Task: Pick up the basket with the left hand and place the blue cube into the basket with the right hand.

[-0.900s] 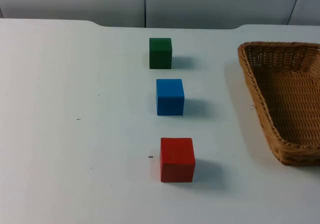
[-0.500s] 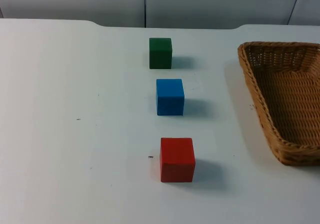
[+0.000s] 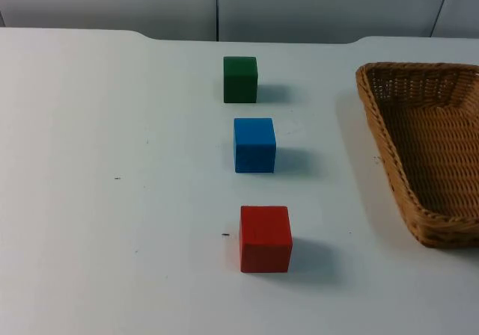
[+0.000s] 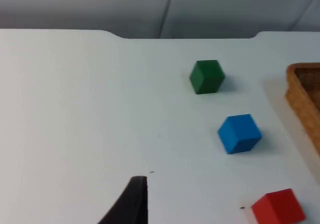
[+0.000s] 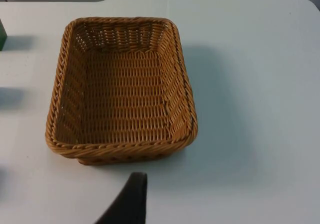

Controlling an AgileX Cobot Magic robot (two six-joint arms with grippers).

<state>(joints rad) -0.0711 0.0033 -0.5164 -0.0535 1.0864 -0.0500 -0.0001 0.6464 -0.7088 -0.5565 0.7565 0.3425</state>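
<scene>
Resting mid-table between green cube [image 3: 240, 79] and red cube [image 3: 265, 238], blue cube [image 3: 254, 145] looks rigid, light, graspable on opposite flat faces; basket [image 3: 423, 148] nearby, rim-grippable; finger states of both grippers unresolved.

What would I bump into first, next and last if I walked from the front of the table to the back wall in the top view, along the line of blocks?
red cube → blue cube → green cube → grey partition wall
</scene>
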